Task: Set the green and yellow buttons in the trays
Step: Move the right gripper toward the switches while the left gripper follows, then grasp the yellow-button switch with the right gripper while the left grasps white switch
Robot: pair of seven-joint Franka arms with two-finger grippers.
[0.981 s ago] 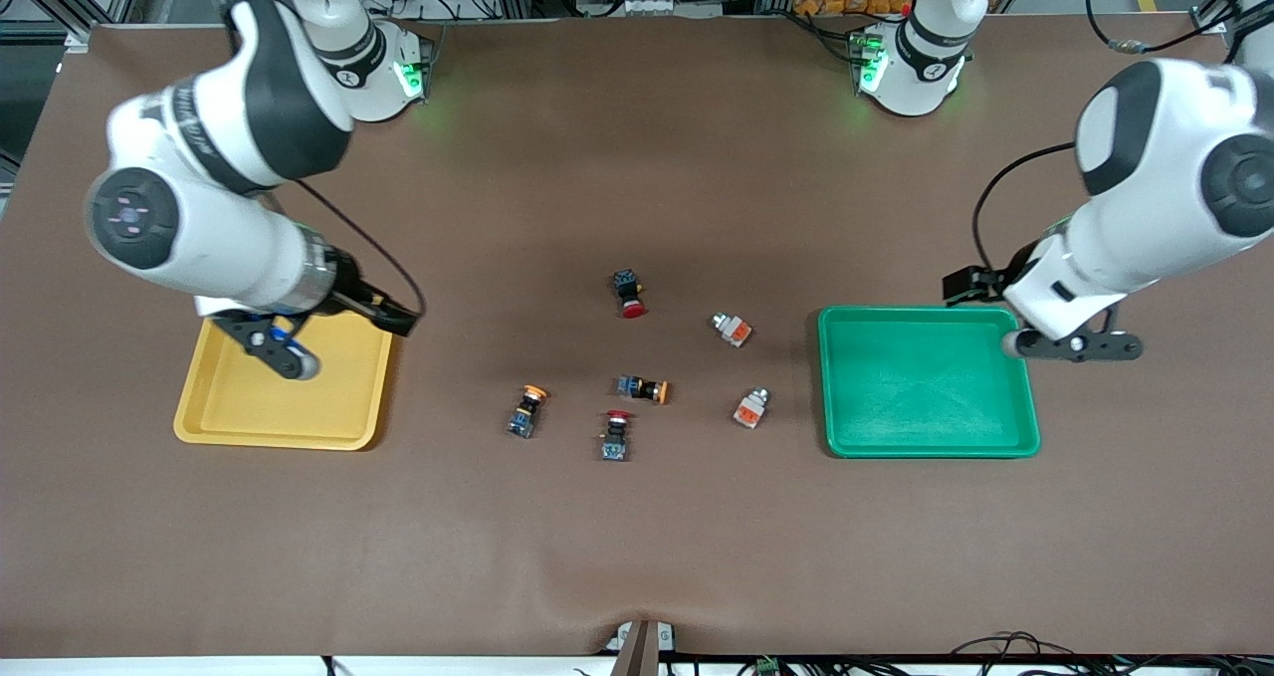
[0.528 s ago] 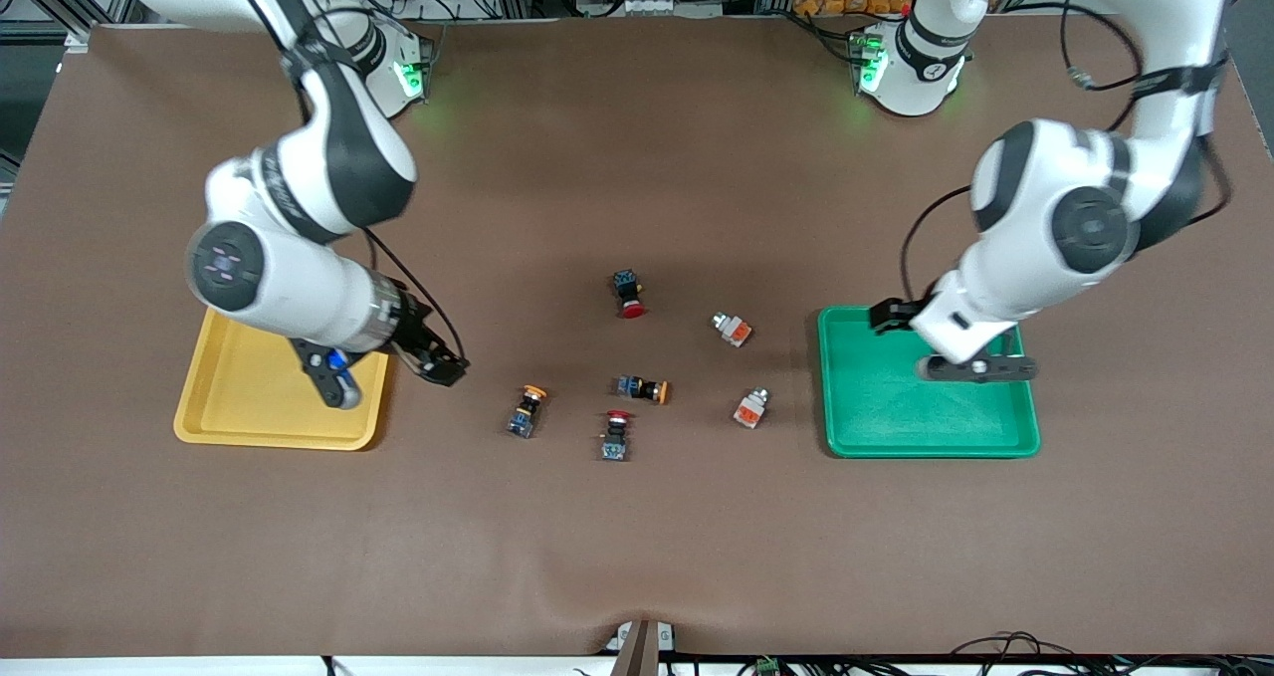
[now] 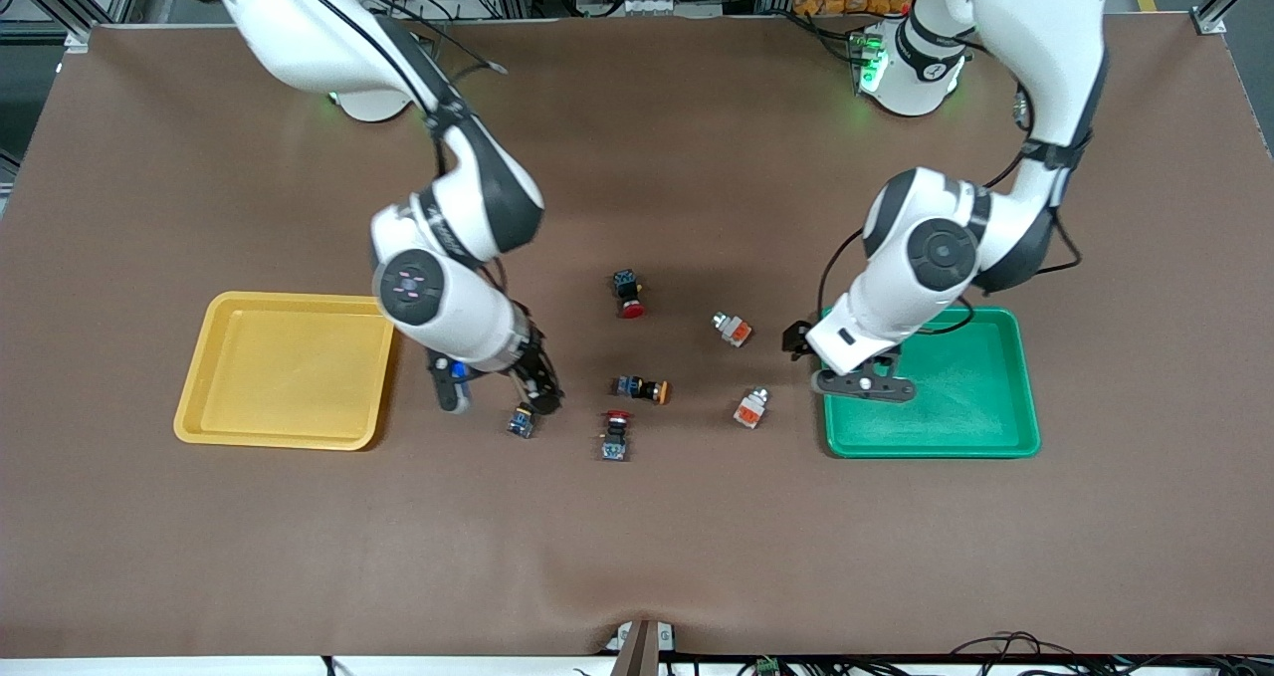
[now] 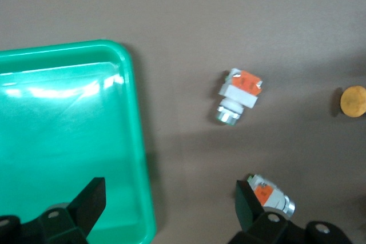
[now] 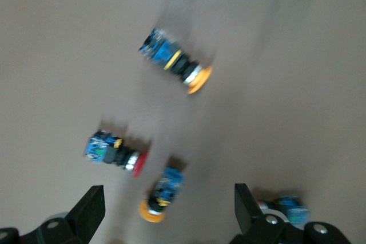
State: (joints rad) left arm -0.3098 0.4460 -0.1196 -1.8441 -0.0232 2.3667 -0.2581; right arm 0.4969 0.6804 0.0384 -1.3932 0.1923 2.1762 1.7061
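Note:
Two yellow-capped buttons lie mid-table: one [image 3: 520,420] under my open right gripper [image 3: 498,397], the other [image 3: 642,389] beside it toward the left arm's end. In the right wrist view the second [image 5: 162,198] lies between my open fingers and the first [image 5: 174,67] lies apart. Two white-bodied buttons [image 3: 733,330] [image 3: 751,408] lie beside the green tray [image 3: 931,447]. My open, empty left gripper [image 3: 864,385] hangs over that tray's edge toward the buttons. The left wrist view shows the tray [image 4: 63,130] and both white buttons [image 4: 237,92] [image 4: 269,194]. The yellow tray [image 3: 289,437] holds nothing.
Two red-capped black-blue switches lie among the buttons: one [image 3: 629,295] farther from the front camera, one [image 3: 614,435] nearer, close to the button under my right gripper; the nearer one also shows in the right wrist view [image 5: 114,151].
Both arms have swung in from their trays toward the middle. My right gripper left the yellow tray and now hangs over a yellow-capped button. My left gripper crossed the green tray.

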